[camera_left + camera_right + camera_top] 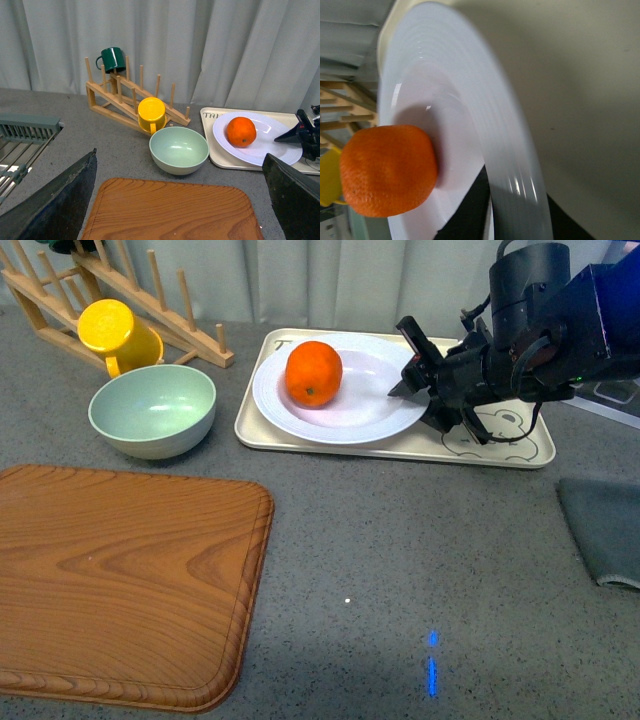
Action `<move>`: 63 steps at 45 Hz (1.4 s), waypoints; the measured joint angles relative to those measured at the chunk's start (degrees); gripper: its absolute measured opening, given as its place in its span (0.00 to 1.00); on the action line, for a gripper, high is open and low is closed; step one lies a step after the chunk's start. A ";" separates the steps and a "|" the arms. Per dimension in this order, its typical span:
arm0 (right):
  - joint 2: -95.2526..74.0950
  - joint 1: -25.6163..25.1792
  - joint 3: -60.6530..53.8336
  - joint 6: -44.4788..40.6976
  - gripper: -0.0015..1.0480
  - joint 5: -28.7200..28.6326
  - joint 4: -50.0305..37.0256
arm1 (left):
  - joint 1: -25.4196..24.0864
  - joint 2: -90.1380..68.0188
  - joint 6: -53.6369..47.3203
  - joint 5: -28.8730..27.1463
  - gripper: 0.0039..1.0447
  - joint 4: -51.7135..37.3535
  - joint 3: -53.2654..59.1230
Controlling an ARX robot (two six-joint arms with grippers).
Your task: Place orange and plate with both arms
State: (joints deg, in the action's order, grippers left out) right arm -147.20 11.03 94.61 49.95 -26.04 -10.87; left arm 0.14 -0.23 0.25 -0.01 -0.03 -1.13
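White plate (345,390) sits on the beige tray (500,450) at the back of the grey counter; orange (314,372) rests in the plate's well, left of centre. Right claw (412,365) is at the plate's right rim, jaws parted, one finger over the rim and one under, going by the right wrist view; nothing gripped yet. Left claw (180,200) hangs well back, spread wide, empty.

Judgement: clamp squarely on the ridged rim and lift level, or the orange rolls. Tray lip lies close under the rim. Green bowl (152,410) and yellow mug (118,335) crowd the left; the wooden board (120,580) in front offers open room.
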 joint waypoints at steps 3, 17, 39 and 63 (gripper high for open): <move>0.04 -0.02 -1.25 -0.92 0.30 0.46 -0.57 | 0.00 0.00 0.02 0.00 0.94 0.00 0.00; 10.01 -0.92 -13.22 -15.02 0.75 12.87 -5.88 | 0.00 0.00 0.02 0.00 0.94 0.00 0.00; 38.73 -3.78 -49.83 -48.06 0.91 35.67 -29.07 | 0.00 0.00 0.02 0.00 0.94 0.00 0.00; 52.87 -7.67 -77.66 -50.60 0.45 29.51 -65.96 | 0.00 0.07 0.02 0.02 0.94 0.00 0.00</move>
State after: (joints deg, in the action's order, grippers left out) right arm -94.32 3.36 16.95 -0.64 3.46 -76.84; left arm 0.14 -0.16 0.27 0.01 -0.03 -1.13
